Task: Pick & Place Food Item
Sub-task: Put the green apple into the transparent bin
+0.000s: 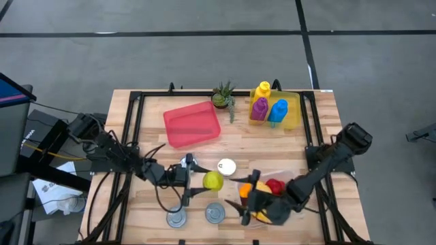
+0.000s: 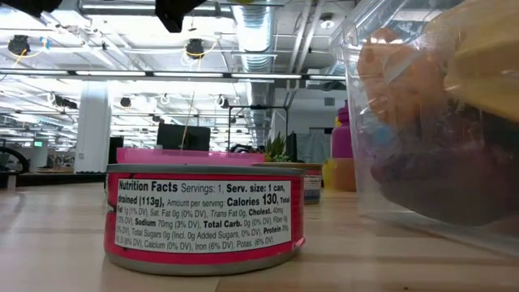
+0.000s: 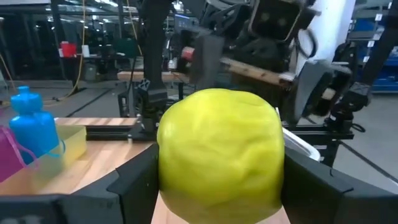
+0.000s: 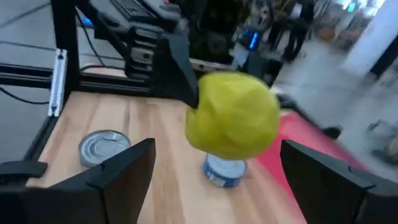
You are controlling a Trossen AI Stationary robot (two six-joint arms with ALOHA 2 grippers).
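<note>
Yellow-green apple held above the surface, between the fingers of the left claw, near the middle front, just beside a white-topped can. Could slip out, being round and smooth and pinched only at two sides; could then roll toward the cans. Could also bump the right claw, spread wide, grasping nothing, waiting close by, facing the apple.

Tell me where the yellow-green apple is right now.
In the high view, the yellow-green apple sits in the left gripper, front-centre, beside the white-lidded can.
</note>
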